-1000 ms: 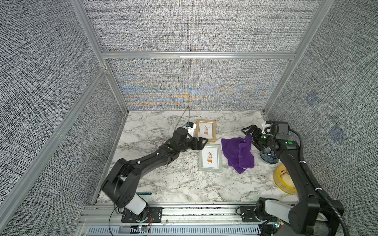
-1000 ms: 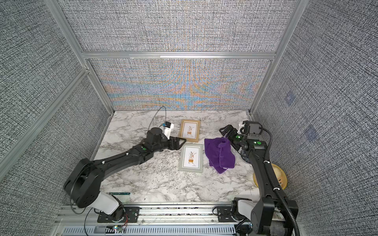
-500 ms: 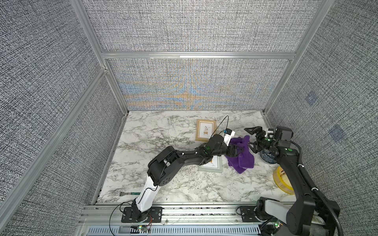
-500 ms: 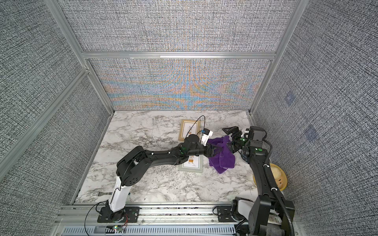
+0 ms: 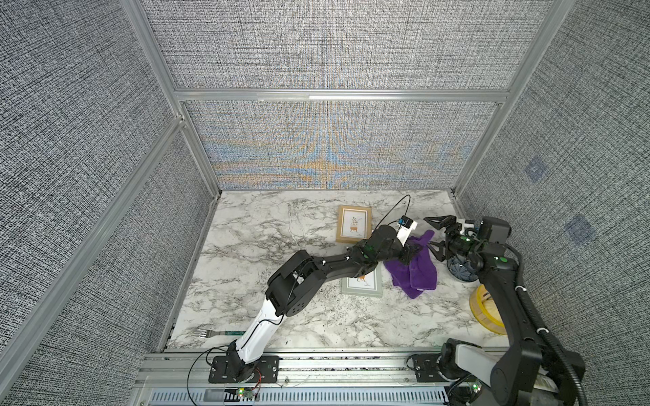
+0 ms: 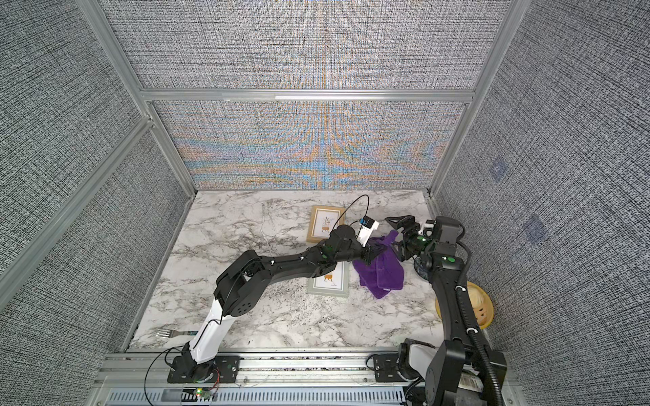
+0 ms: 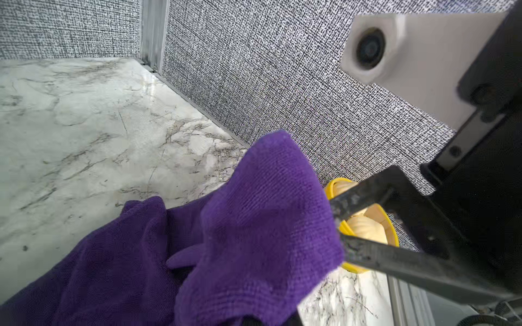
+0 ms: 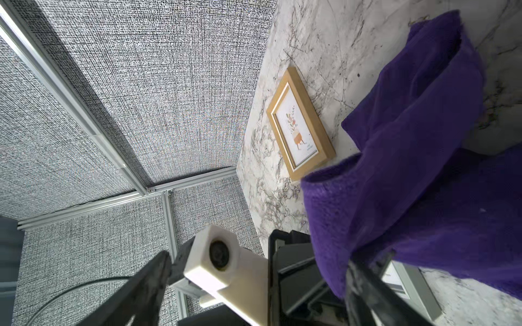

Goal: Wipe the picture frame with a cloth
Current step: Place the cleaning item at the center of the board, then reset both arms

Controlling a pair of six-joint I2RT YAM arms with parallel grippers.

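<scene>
In both top views the left arm point(image 5: 316, 270) is standing on its base at the table's 7 o'clock edge, bending sharply at the elbow and stretching low toward 2 o'clock. Its wrist is lying nearly level, and the left gripper point(image 5: 412, 250) is pointing toward 3 o'clock with its jaws closed on a raised fold of the cloth point(image 5: 422, 277). The right arm point(image 5: 506, 291) is leaning from 5 o'clock toward 12 o'clock and bending at the wrist, so the right gripper point(image 5: 432, 236) is facing 9 o'clock. Its jaws are gaping wide, one finger toward 12 o'clock and one toward 6 o'clock, flanking the cloth's tip without clamping it. The two grippers are facing each other, tips close together.
</scene>
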